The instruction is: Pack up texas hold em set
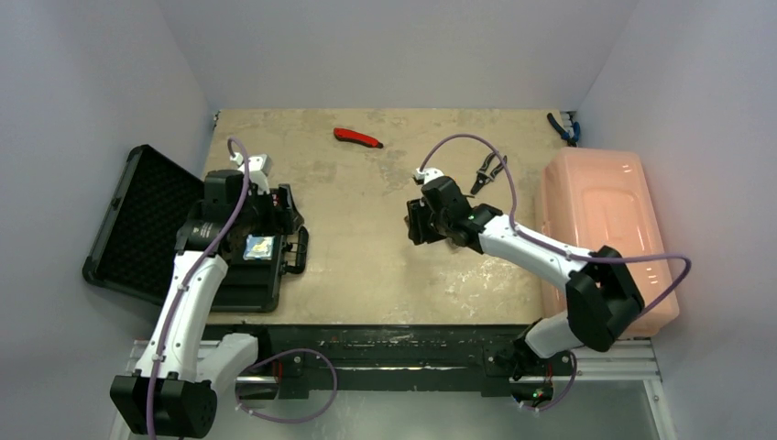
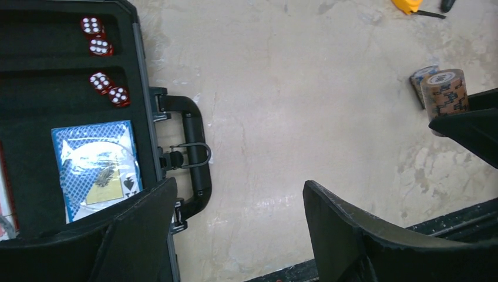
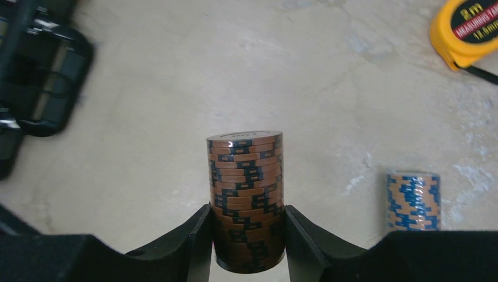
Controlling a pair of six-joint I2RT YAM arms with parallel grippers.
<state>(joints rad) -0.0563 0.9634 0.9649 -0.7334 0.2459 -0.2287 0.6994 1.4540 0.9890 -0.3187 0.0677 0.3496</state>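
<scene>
Left pincer (image 2: 235, 229): fingers spread wide and holding nothing, hanging over the handle side of the case by the table's left edge.
Case (image 1: 252, 289): a black, hard, rectangular shell, open at the near left corner. The lid (image 1: 147, 220) is thrown back past the left edge, with dimpled foam showing inside it.
Handle (image 2: 191, 153): a smooth black loop with a wire latch at its middle.
Left wrist view: a blue patterned card deck (image 2: 97, 167) in glossy wrap lies flat in a foam pocket. Four red see-through dice (image 2: 100, 82) with white pips sit in the slots beyond it.
Right pincer (image 3: 248, 241): clamped on the brown chip roll (image 3: 246, 194) out in mid-table. The roll is a ridged cylinder with dark stripes. Whether it touches the table, I cannot tell.
Second chip roll (image 3: 413, 200): orange with blue stripes, lying near the held roll but apart from it.
Tape measure (image 3: 464, 29): yellow and rounded, lying beyond the rolls.
Top view only: a red-handled tool (image 1: 357, 137) lies near the far edge.
</scene>
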